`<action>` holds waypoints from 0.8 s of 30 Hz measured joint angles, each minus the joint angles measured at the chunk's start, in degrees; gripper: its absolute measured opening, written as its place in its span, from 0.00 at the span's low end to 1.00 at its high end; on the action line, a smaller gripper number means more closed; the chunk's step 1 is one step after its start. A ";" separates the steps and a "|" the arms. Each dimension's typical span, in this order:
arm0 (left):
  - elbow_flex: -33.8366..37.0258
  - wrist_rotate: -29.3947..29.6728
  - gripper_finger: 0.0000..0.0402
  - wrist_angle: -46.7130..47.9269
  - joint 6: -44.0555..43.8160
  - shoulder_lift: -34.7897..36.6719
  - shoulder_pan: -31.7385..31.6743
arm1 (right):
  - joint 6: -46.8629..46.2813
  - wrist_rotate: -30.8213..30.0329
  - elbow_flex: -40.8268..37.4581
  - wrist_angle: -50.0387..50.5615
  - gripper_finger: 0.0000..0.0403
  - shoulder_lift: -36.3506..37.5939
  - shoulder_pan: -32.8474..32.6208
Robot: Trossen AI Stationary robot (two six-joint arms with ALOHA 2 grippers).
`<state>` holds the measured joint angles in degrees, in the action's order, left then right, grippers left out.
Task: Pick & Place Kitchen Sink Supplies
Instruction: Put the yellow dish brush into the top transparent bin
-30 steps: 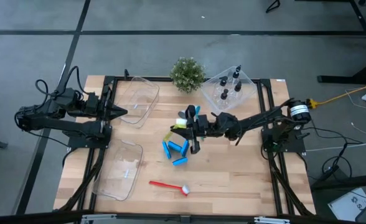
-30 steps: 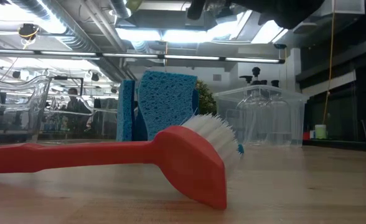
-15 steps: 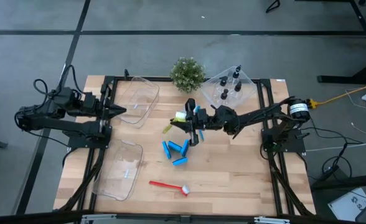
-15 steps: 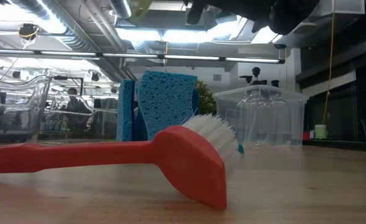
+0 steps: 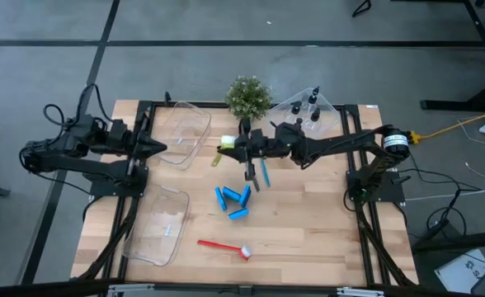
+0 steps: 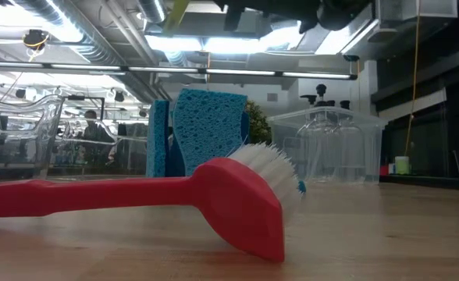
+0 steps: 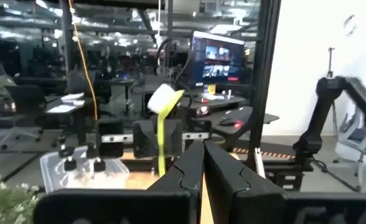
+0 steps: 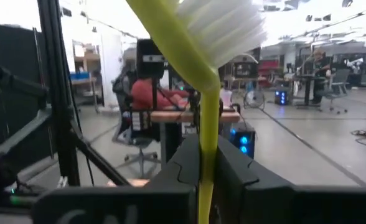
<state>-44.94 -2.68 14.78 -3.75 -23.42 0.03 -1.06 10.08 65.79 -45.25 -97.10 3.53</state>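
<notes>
Yellow-green brush (image 8: 203,124): clamped in right fingers (image 8: 233,177), lifted above tabletop (image 5: 308,223).
Left fingers (image 7: 186,180): closed, empty.

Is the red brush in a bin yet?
No. The red brush lies on the bare table, apart from the nearest clear bin.

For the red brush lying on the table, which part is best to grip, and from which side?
Grip the red brush at mid-handle, coming straight down from above. It lies flat with its thin handle bare and nothing close beside it; the bristled head is bulkier. Turning the pincer across the handle would likely hold best.
</notes>
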 joint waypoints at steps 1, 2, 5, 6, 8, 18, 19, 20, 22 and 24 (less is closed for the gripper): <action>0.02 0.28 0.02 0.38 0.00 -0.20 0.00 | 0.61 0.00 0.55 0.92 0.06 0.00 -0.29; 0.02 0.95 0.02 0.29 -0.19 -0.61 0.00 | 1.15 0.02 1.02 1.20 0.06 0.00 -0.61; -0.03 4.57 0.02 1.00 -1.65 -3.53 0.00 | 1.87 -1.42 1.95 0.91 0.08 0.02 -1.23; -0.01 5.18 0.02 1.57 -1.68 -4.94 -0.02 | 2.38 -2.30 2.05 0.89 0.08 0.02 -1.34; -0.01 4.58 0.02 1.41 -1.32 -8.65 -0.02 | 3.16 -3.38 2.05 0.96 0.08 0.02 -1.42; -0.02 4.55 0.02 0.01 5.62 -20.67 -0.24 | 4.13 -3.45 2.05 1.23 0.09 0.02 -1.45; -0.12 4.83 0.02 0.08 6.91 -21.36 -0.24 | 4.13 -3.45 2.05 1.81 0.09 0.02 -1.45; -0.49 5.00 0.02 0.13 8.08 -22.20 -0.24 | 4.21 -3.47 2.05 2.50 0.09 0.02 -1.45; -1.51 5.14 0.02 0.24 10.09 -23.88 -0.24 | 4.39 -3.47 2.02 3.58 0.08 0.02 -1.45; -3.07 5.16 0.03 0.44 12.16 -25.52 -0.22 | 4.53 -3.47 2.02 3.85 0.06 0.02 -1.45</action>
<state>-48.01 2.48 15.21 8.41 -48.94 -0.19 3.47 6.61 67.81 -41.40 -97.08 2.09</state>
